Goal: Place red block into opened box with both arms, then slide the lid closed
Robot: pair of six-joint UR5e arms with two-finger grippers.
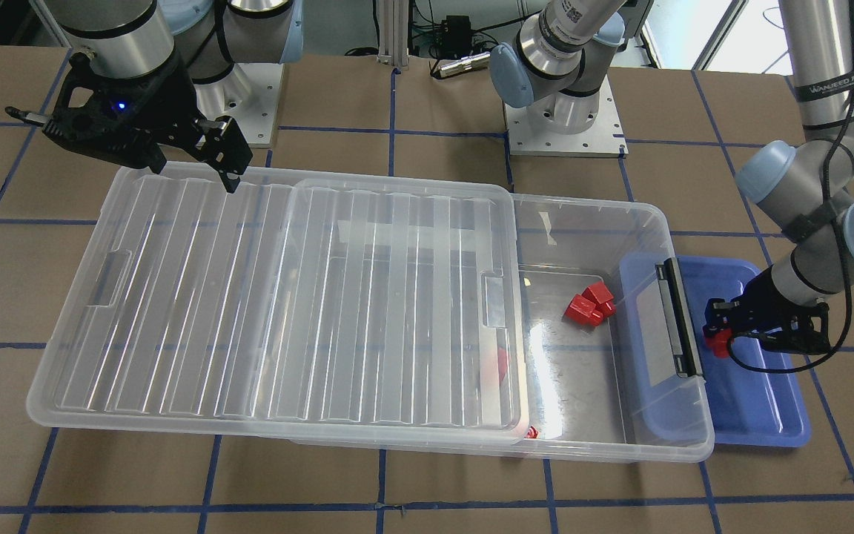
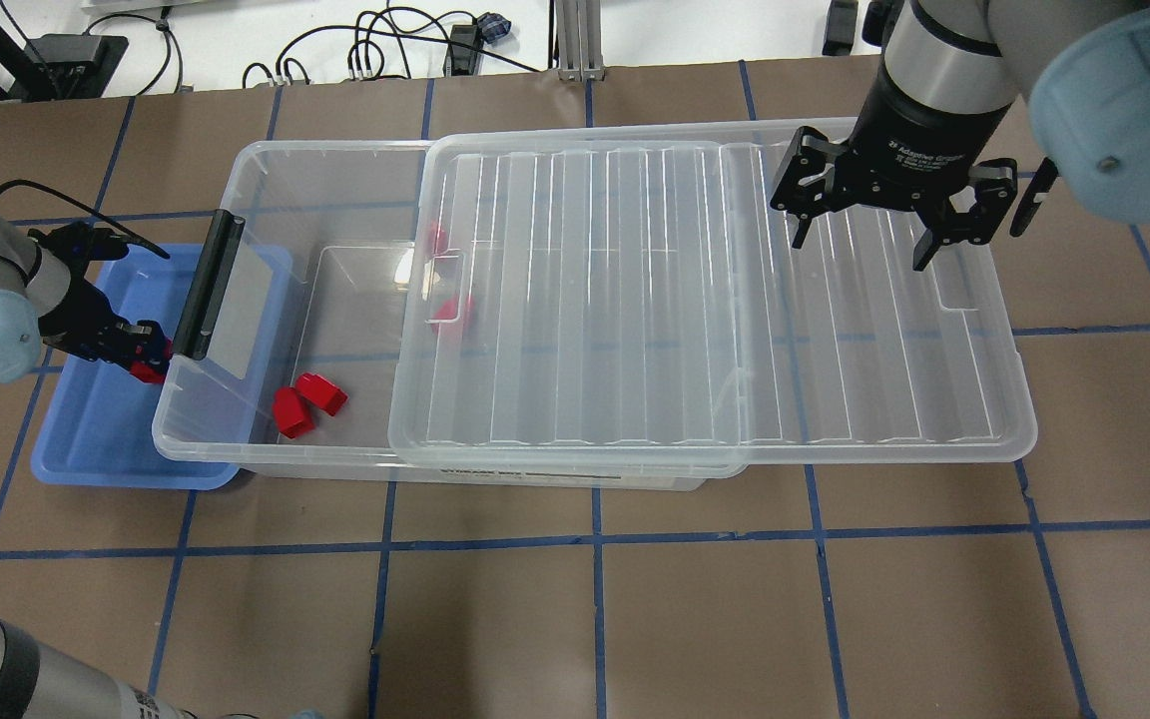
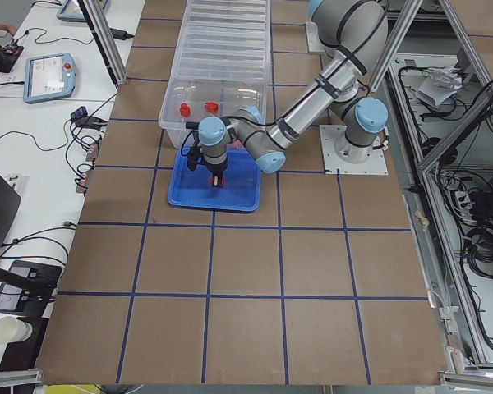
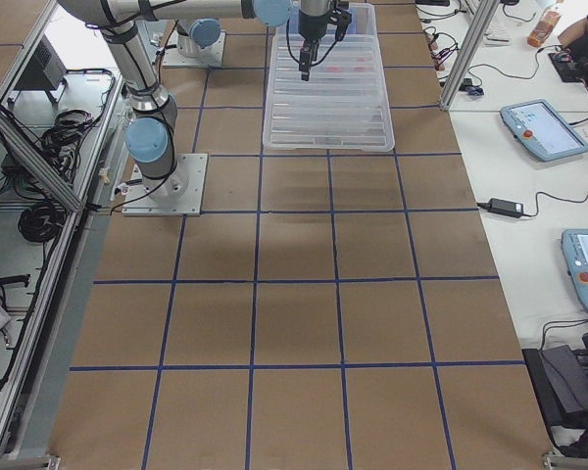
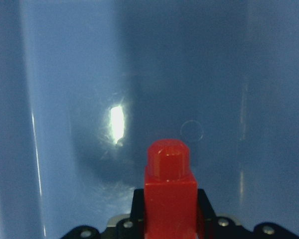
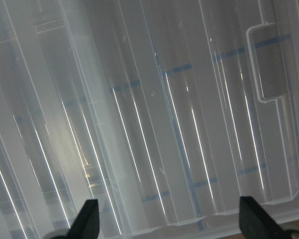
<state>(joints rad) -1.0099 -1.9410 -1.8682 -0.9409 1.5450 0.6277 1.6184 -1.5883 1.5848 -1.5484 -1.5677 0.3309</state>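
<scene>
The left claw [image 2: 141,355] is clenched on a red block [image 5: 170,189], gripping its wider part so that the narrower stub points away from the fingers. It holds the block over the floor of a blue tray [image 2: 96,439] near the left end of the table [image 2: 535,599]; whether the block touches the tray floor I cannot tell. The tray sits just beside the left end of the box [image 2: 315,150], whose black clip bar [image 2: 206,285] overlaps the tray's edge in the overhead view. The box lies lengthwise across the middle of the table, its long sides parallel to the robot-side edge. The lid [image 2: 715,300] rests on top of it, slid toward the table's right end: it covers most of the box and overhangs the box's right end, leaving only the left part open. In that open part two loose red blocks [image 2: 307,402] lie touching each other on the box floor, near the wall on the robot's side. More red shapes [image 2: 452,310] show blurred through the lid's left edge. The right claw [image 2: 862,250] hangs released, fingers spread wide and pointing down, over the right part of the lid on the side near the robot; its wrist view shows both fingertips [image 6: 87,219] above the ribbed plastic, near one rectangular recess [image 6: 269,62].
</scene>
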